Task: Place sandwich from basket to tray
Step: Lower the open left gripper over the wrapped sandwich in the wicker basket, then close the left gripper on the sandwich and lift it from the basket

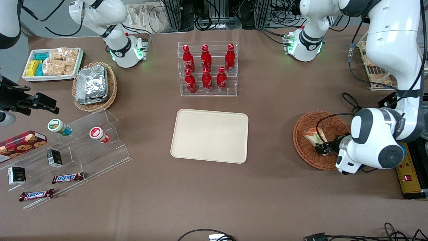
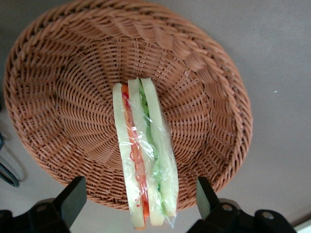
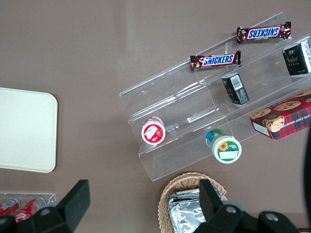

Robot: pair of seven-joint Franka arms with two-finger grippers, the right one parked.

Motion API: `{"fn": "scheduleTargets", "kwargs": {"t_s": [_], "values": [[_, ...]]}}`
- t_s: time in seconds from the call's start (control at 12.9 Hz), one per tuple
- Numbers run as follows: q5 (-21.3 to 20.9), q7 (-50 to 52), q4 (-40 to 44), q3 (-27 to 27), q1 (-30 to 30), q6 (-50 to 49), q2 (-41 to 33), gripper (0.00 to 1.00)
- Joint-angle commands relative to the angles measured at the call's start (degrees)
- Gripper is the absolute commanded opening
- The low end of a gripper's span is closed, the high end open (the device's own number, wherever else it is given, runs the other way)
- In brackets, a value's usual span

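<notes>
- The left arm's two-finger gripper (image 2: 138,201) hangs over the round reddish-brown woven wicker basket (image 1: 306,147), jaws spread wide and holding nothing. Its dark fingers (image 2: 73,196) sit one on each side of the triangular white-bread sandwich wedge with orange-red and green filling (image 2: 143,160), with clear gaps on both sides.
- The sandwich lies in the basket right under the claw, standing on edge with one end near the rim.
- The clear plastic wrap looks slick, so I think a pinch on the film alone could slide off on the lift.
- The bread looks soft. Too hard a squeeze probably crushes the layers, while too light a one drops it.
- Going down too deep, a fingertip could catch the weave and drag the whole basket along.
- The big flat cream-beige rectangular tray (image 1: 209,135) sits well away from the claw, toward the parked arm's end, nothing on it. That's a long carry, so a weak off-centre grip could let the wedge swing or fall onto the brown table (image 1: 267,187) short of it.
</notes>
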State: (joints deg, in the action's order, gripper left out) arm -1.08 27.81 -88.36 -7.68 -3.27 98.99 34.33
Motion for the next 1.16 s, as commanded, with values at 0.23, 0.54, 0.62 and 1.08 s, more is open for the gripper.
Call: {"fn": "scheduleTargets", "kwargs": {"t_s": [0.23,0.54,0.62,1.08], "values": [[0.47,1.28,-0.67,-0.23,-0.24,1.73,1.88,1.00],[1.77,1.28,-2.94,-0.14,-0.24,4.88,3.20,1.00],[1.96,1.28,-4.17,-0.14,-0.24,6.37,3.28,1.00],[2.84,1.28,-5.41,-0.23,-0.24,7.80,2.94,0.45]]}}
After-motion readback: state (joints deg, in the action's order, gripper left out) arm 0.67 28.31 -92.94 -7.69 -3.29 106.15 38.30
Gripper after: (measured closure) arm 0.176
